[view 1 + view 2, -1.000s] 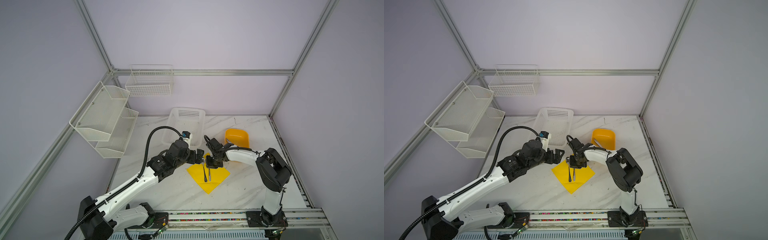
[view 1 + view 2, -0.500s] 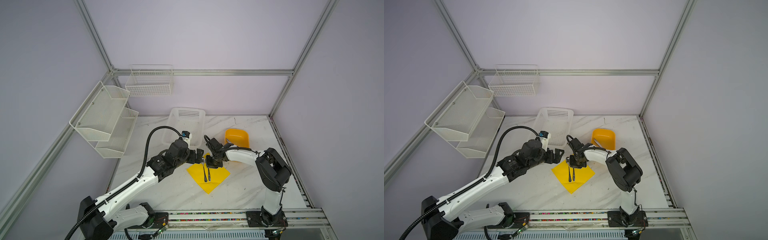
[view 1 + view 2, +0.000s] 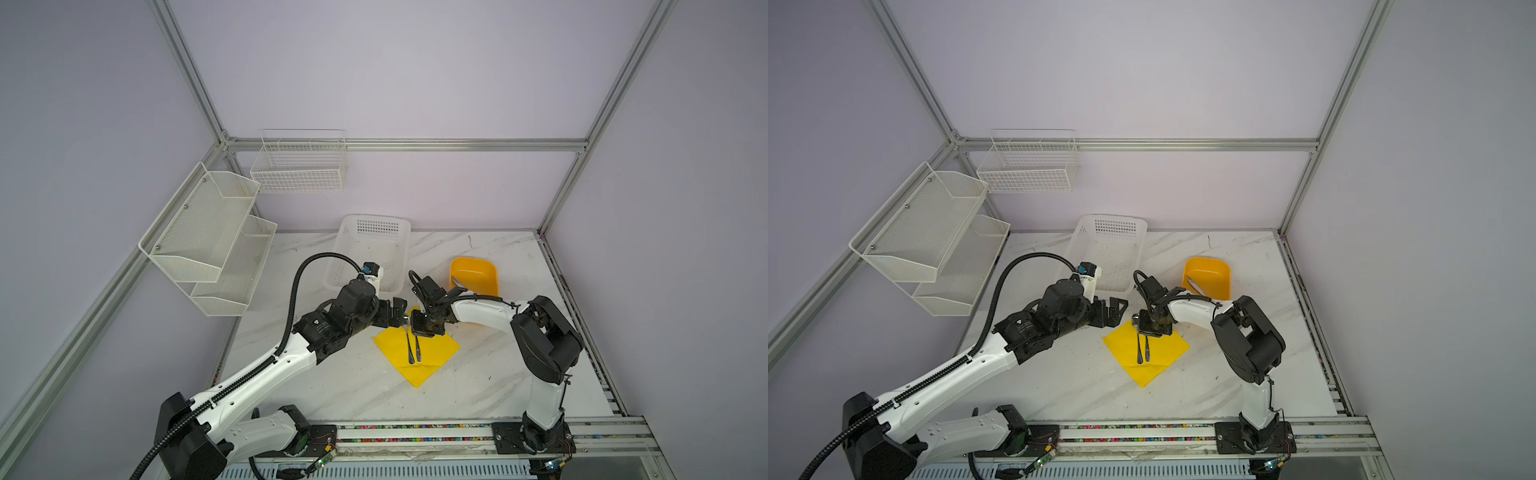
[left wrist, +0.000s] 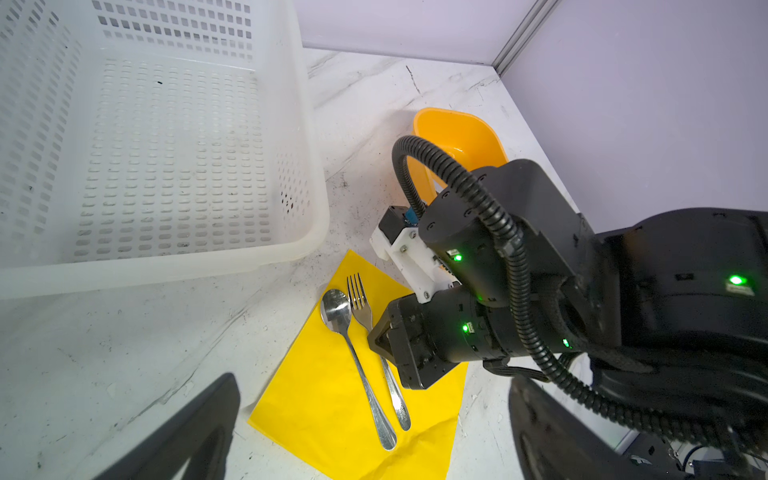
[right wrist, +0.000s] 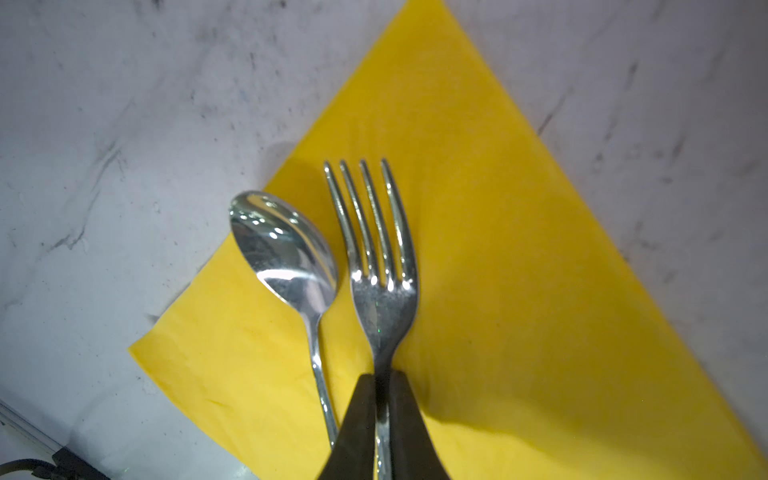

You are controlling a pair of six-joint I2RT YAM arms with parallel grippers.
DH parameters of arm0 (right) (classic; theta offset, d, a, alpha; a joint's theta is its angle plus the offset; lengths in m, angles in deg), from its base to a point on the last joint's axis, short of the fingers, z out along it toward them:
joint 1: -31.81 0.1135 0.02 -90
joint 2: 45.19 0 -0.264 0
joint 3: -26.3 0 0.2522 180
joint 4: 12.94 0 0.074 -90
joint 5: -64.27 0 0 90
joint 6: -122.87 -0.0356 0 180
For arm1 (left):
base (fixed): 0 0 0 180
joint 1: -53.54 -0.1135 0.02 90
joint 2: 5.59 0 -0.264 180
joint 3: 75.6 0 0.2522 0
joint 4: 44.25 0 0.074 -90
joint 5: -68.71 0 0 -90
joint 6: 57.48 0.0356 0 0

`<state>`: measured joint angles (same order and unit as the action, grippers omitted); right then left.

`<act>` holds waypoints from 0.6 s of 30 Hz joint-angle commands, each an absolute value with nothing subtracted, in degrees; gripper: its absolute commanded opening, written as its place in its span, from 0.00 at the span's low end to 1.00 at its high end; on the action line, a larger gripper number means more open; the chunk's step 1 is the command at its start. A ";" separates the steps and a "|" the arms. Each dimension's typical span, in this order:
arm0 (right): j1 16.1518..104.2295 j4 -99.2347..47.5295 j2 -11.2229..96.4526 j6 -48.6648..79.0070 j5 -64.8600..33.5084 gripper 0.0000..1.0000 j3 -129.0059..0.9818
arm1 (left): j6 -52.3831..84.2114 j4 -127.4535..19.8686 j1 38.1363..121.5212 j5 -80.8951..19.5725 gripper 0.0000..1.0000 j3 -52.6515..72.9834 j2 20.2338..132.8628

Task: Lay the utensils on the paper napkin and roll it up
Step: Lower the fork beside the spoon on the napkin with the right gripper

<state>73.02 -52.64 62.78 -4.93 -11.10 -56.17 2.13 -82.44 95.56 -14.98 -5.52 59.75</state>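
Laying fork (image 5: 382, 299) beside spoon (image 5: 286, 257) on paper napkin (image 5: 519, 291) | right gripper (image 5: 382, 399) clamping fork's neck | left gripper (image 3: 1119, 313) gaping wide nearby | rolling not yet starting, silver piece (image 3: 1194, 285) waiting in orange tub (image 3: 1217, 270)

I see even, soft overhead light in both top views; glare on spoon (image 5: 286, 257), fork (image 5: 384, 299); right wrist foreground blurred, perhaps defocus; edges bowed.

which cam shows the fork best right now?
Right wrist: the fork is close up, tines sharp, right gripper shut on its neck. Left wrist shows it smaller, middle hidden by that gripper. In both top views only its thin handle shows.
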 commanded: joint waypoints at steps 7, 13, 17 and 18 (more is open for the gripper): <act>73.38 -53.42 60.31 -7.61 -10.81 0.12 -55.31 | 2.81 -80.07 95.20 -15.21 1.00 -7.69 58.03; 73.38 -53.10 59.57 -8.13 -10.60 0.12 -54.70 | 2.81 -79.94 95.18 -15.62 1.00 -7.69 58.21; 73.38 -52.85 59.16 -8.54 -10.62 0.14 -54.55 | 2.89 -80.16 95.20 -15.58 1.00 -7.79 58.03; 73.38 -52.64 58.94 -8.47 -10.40 0.14 -54.54 | 2.90 -80.16 95.20 -15.43 1.00 -7.78 57.95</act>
<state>73.02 -52.57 61.14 -7.40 -10.42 -55.42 2.13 -82.35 95.56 -15.12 -5.52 59.48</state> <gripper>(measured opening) 0.140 0.995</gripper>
